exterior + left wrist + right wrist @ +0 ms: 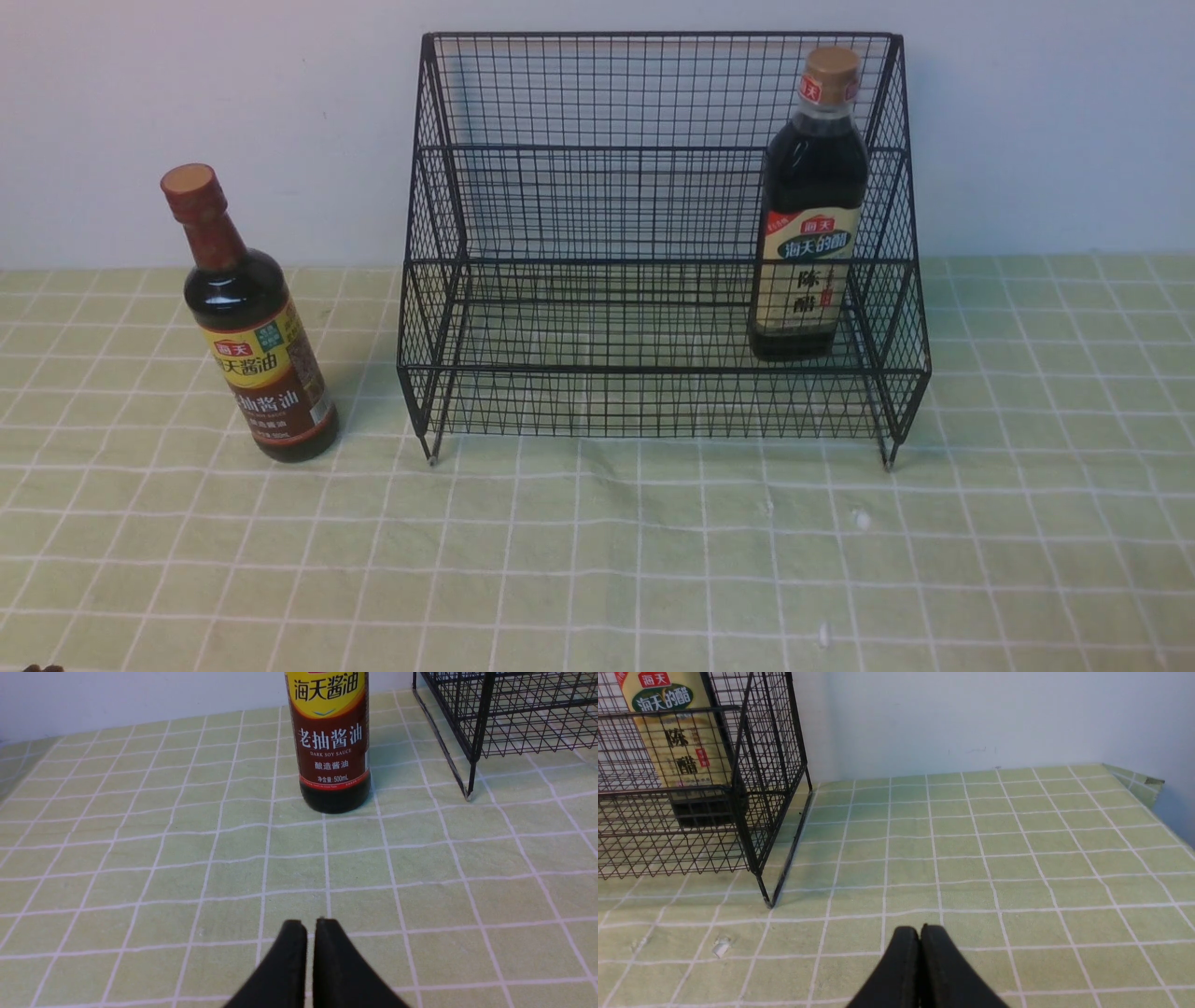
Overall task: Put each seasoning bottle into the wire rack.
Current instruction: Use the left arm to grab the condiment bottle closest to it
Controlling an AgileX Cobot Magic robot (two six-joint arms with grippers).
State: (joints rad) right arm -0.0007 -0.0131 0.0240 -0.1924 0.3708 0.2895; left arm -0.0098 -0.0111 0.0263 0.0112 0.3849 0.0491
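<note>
Black wire rack [653, 371] holds the tan-capped bottle [808, 243] on its lower tier; the slim bottle [257, 359] stands on the cloth [597, 560] left of it. Left gripper [310, 935] and right gripper [920, 940] are pinched together, empty. The left should open wide and take the body squarely.

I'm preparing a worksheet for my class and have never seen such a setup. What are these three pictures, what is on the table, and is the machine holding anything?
This is a robot with two arms, each ending in a two-fingered gripper. The wide picture looks forward from between the arms. The other two come from cameras on the wrists: the black tips are the left gripper and right gripper, both shut and holding nothing. On the green checked tablecloth stands a black wire rack. A vinegar bottle already stands on its lower tier, at the right end. A dark soy sauce bottle stands outside, left of the rack.
</note>
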